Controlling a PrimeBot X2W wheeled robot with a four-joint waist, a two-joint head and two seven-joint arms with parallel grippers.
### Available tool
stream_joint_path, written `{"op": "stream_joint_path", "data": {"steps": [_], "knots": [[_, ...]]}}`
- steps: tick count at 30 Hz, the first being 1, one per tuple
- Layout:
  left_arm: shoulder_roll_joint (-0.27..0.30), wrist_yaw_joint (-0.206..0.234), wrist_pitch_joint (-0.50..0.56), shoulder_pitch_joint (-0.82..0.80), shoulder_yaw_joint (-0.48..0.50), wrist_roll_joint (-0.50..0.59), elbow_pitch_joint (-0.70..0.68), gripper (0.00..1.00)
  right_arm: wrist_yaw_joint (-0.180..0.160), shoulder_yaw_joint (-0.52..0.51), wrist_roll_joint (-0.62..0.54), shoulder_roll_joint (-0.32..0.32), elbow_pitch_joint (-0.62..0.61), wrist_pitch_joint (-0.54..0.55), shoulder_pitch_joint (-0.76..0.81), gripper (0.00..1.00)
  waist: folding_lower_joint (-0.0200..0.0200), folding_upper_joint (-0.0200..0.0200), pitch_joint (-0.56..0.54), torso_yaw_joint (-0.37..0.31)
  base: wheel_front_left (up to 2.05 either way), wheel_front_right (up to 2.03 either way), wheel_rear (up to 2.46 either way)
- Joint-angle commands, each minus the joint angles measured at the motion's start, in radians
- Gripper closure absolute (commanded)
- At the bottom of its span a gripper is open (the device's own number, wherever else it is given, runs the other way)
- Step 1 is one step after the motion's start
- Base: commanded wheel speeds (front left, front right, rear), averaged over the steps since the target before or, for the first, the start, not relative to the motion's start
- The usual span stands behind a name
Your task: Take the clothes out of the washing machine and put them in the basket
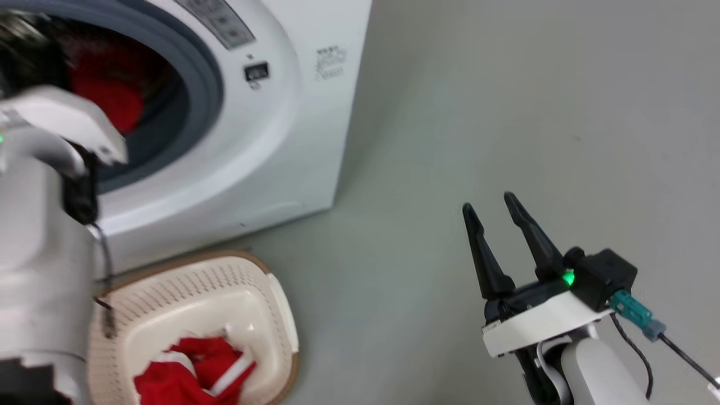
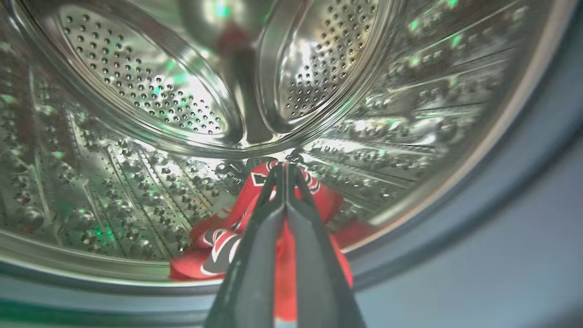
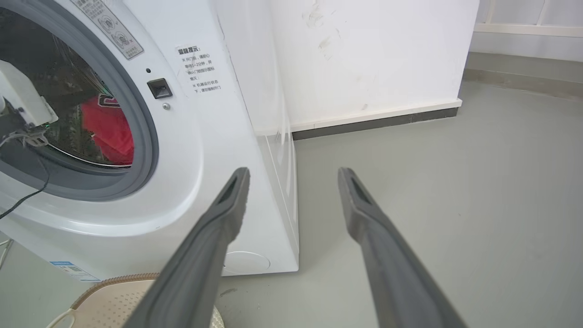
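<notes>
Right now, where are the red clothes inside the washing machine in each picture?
Head view: the red clothes are at the upper left, inside the porthole, past the pale left arm.
Left wrist view: lower middle, on the drum floor, around the shut left gripper.
Right wrist view: left side, seen through the porthole.
Shared landmark: the grey rubber rim around the opening.

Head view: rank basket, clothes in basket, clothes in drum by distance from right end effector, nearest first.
1. Basket, lower left of the right end effector.
2. Clothes in basket, past its near rim.
3. Clothes in drum, far upper left, inside the washing machine.
</notes>
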Motion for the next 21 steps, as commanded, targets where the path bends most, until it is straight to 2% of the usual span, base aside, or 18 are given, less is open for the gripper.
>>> {"op": "stream_joint_path", "data": {"steps": [1, 5, 10, 16, 21], "knots": [[-0.022, -0.005, -0.033, 0.036, 0.001, -0.012, -0.005, 1.0, 0.0, -0.007, -0.011, -0.001, 0.009, -0.003, 0.022, 0.0, 0.0, 0.0, -0.108, 0.072, 0.0, 0.0, 0.0], [-0.064, -0.015, -0.095, 0.118, 0.001, -0.033, -0.031, 1.0, 0.0, -0.024, -0.026, -0.002, 0.026, -0.003, 0.058, 0.0, 0.0, 0.0, -0.18, 0.107, 0.0, 0.0, 0.0], [-0.103, -0.035, -0.134, 0.226, -0.006, -0.049, -0.16, 1.0, 0.0, -0.047, -0.046, -0.001, 0.034, -0.001, 0.105, 0.0, 0.0, 0.0, -0.256, 0.159, 0.0, 0.0, 0.0], [-0.112, -0.041, -0.14, 0.332, -0.011, -0.058, -0.38, 1.0, 0.0, -0.068, -0.065, -0.001, 0.018, 0.014, 0.135, 0.0, 0.0, 0.0, -0.287, 0.206, 0.0, 0.0, 0.0], [-0.119, -0.011, -0.107, 0.437, -0.012, -0.062, -0.618, 1.0, 0.0, -0.078, -0.07, -0.001, 0.0, 0.033, 0.153, 0.0, 0.0, 0.0, -0.298, 0.24, 0.0, 0.0, 0.0]]}}
